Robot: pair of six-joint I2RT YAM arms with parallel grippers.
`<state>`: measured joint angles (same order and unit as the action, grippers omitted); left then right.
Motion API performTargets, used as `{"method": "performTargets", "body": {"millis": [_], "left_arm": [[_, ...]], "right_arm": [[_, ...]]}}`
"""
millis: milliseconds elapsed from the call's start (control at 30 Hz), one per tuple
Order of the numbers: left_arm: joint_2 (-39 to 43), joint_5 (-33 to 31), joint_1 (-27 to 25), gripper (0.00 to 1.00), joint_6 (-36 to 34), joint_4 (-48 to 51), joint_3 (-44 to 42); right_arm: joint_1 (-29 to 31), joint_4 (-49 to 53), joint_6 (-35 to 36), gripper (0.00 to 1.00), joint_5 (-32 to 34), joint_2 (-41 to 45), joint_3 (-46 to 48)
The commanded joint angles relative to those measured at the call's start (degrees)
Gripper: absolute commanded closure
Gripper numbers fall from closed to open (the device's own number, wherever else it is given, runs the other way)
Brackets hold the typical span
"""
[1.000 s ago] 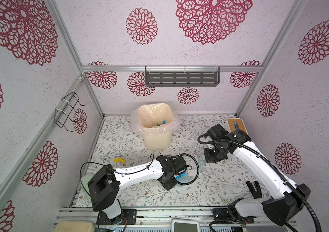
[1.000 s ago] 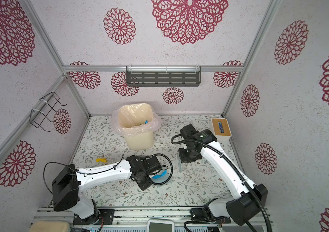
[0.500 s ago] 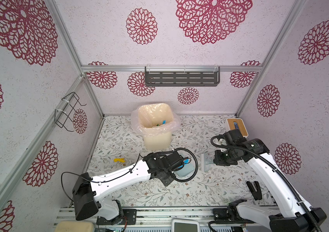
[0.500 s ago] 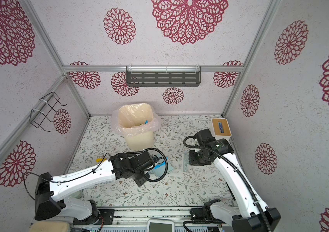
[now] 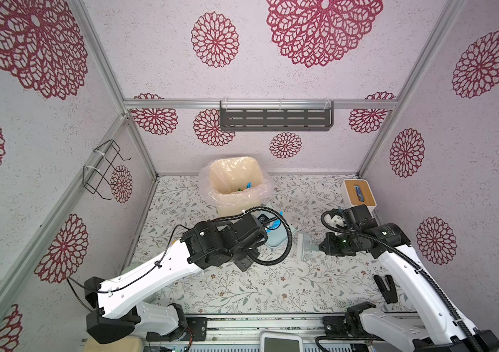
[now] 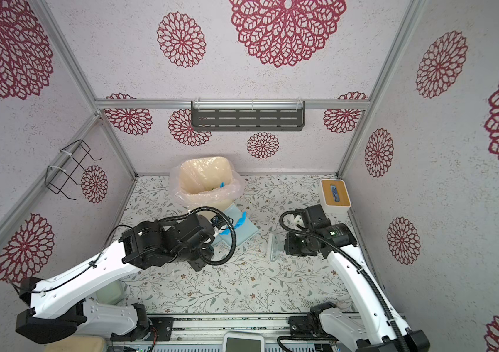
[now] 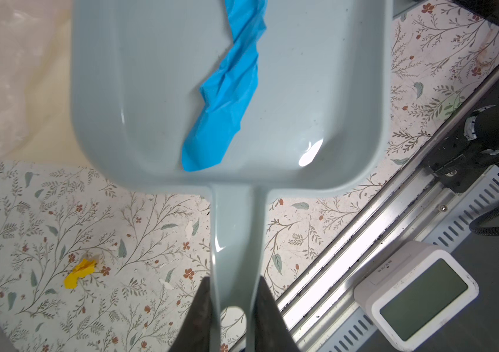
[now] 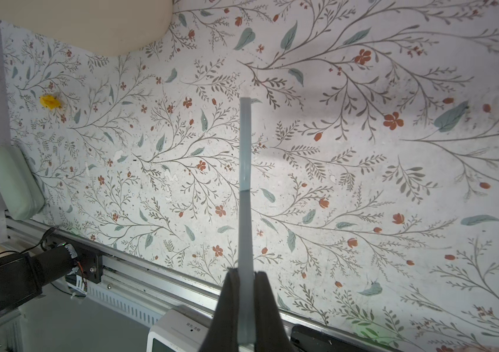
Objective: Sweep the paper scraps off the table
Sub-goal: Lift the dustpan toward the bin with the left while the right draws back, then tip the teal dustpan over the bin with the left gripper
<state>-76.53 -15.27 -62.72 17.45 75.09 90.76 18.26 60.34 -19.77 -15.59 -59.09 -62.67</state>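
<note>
The counter [image 5: 272, 289], printed with vines, was pictured largely cleared, with no loose paper visible on its open stretches in either top view. At twelve o'clock on it, against the back wall, the lined bin [image 5: 230, 209] was shown with several paper scraps [image 5: 246, 186], blue and green, already dropped inside.

The pale blue dustpan [image 5: 276, 241] was held just beside the bin, at about five o'clock from it. Its handle was clamped between the jaws of the left tool [image 7: 233, 285]; the pan was lifted clear of the counter. At three o'clock from the dustpan, and apart from it, a small brush [image 5: 304, 248] was gripped by its handle in the right tool [image 8: 245, 272], whose jaws were closed tight on it.

One long crumpled blue scrap [image 7: 226, 97] was carried in the pan, not yet tipped out. One small yellow scrap [image 8: 50, 101] was left lying on the counter, judged to be toward nine o'clock near the side wall, well apart from pan and brush, and hidden under the left arm in both top views.

The job was judged mostly done: the blue scrap was to be emptied into the bin, the yellow one swept up and binned.
</note>
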Motion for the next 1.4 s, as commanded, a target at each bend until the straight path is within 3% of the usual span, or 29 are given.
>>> {"method": "performTargets", "body": {"millis": [0, 167, 367, 767, 1233, 1367], "left_arm": [[1.21, -2.93, 0.76, 1.00, 0.78, 5.19, 4.07], [1.34, -1.19, 7.85, 1.00, -1.06, 8.70, 9.77], [1.52, 0.33, 20.07, 1.00, -6.11, 10.27, 12.38], [0.14, 2.80, 38.86, 1.00, -14.23, 6.38, 16.01], [-17.85, -7.22, 41.90, 1.00, -25.48, 11.86, 31.18], [-21.42, -6.79, 41.96, 1.00, -28.15, 9.91, 33.93]], "right_arm": [[-0.47, -2.87, -2.15, 1.00, -3.51, 2.06, 0.27], [-0.52, -2.67, -2.29, 1.00, -4.66, 2.56, -0.08], [-0.75, -2.61, -2.14, 1.00, -5.57, 3.10, -0.25], [-0.91, -3.67, -1.96, 1.00, -8.86, 4.18, 0.53], [-1.03, -2.49, -1.41, 1.00, -9.44, 5.55, 1.55], [-1.04, -2.16, -1.92, 1.00, -9.27, 6.36, 2.45]]}}
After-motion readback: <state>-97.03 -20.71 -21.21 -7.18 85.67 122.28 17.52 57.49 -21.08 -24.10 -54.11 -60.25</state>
